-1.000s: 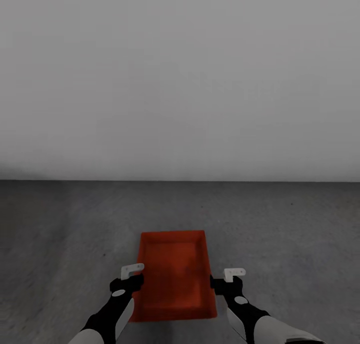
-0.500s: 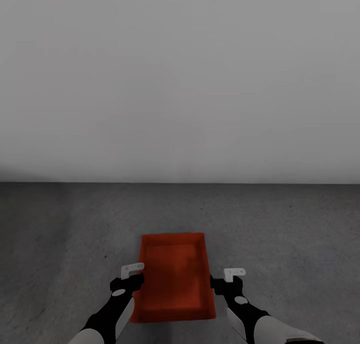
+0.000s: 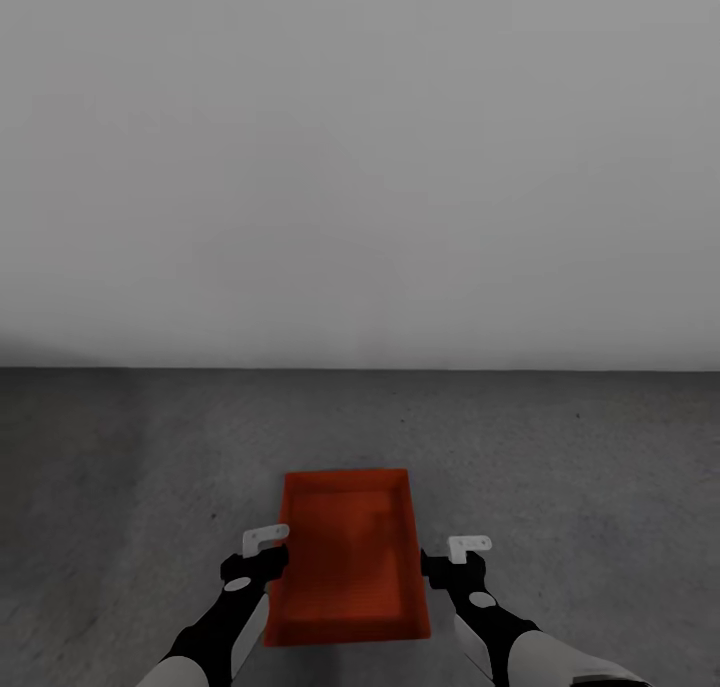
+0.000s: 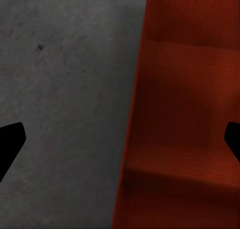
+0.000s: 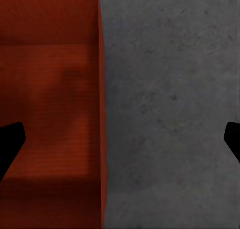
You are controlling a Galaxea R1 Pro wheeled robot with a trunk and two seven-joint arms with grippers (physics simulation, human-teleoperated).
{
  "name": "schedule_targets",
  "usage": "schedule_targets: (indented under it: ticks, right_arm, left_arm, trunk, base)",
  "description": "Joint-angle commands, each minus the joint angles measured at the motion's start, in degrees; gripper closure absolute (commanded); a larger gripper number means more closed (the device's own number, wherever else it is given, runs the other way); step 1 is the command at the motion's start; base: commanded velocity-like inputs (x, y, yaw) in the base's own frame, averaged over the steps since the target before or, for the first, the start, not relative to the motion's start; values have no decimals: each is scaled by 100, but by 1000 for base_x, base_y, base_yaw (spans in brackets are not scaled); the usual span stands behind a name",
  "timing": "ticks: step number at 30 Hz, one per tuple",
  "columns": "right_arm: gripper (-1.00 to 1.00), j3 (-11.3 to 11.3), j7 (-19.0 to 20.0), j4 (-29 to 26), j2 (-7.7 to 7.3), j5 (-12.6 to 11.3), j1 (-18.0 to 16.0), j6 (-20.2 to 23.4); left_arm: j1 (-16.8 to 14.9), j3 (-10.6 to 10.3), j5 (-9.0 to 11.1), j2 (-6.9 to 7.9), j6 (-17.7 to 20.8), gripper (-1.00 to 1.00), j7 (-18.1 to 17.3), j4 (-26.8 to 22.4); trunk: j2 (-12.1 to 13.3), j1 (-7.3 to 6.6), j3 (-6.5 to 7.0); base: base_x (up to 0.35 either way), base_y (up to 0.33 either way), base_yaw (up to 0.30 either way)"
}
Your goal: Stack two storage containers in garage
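Note:
One red-orange storage container (image 3: 345,557) rests lengthwise on the grey concrete floor (image 3: 580,467) of the garage, just ahead of me. I cannot tell whether a second container sits nested under it. My left gripper (image 3: 258,570) hovers over its left long wall and is open. In the left wrist view the container (image 4: 185,114) wall runs between the spread fingers of the left gripper (image 4: 122,141). My right gripper (image 3: 450,570) hangs open over the right long wall. The right wrist view shows the container (image 5: 50,104) edge between that gripper's (image 5: 120,141) fingers.
A plain white wall (image 3: 360,167) rises beyond the container and meets the floor across the whole head view. Bare concrete spreads to the left, right and ahead of the box.
The whole head picture has slid down a little, so the camera has moved. Both grippers keep their places beside the container and stay open.

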Motion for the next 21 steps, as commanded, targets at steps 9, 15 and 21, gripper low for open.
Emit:
schedule_targets:
  ticks: [9, 15, 21]
  right_arm:
    - [-100, 3, -32, 6, 2, 30, -3, -12]
    - [-100, 3, -32, 6, 2, 24, -3, -12]
    - [-100, 3, -31, 6, 2, 24, -3, -10]
  left_arm:
    - [-2, 20, 23, -2, 3, -100, -7, -9]
    - [-1, 20, 25, -1, 3, -100, -11, -10]
    - [-1, 16, 25, -3, 3, -100, -41, -10]
  trunk:
    - [361, -199, 158]
    - [601, -330, 266]
    - [842, -462, 374]
  base:
    - [0, 0, 0]
    - [0, 0, 0]
    - [0, 0, 0]
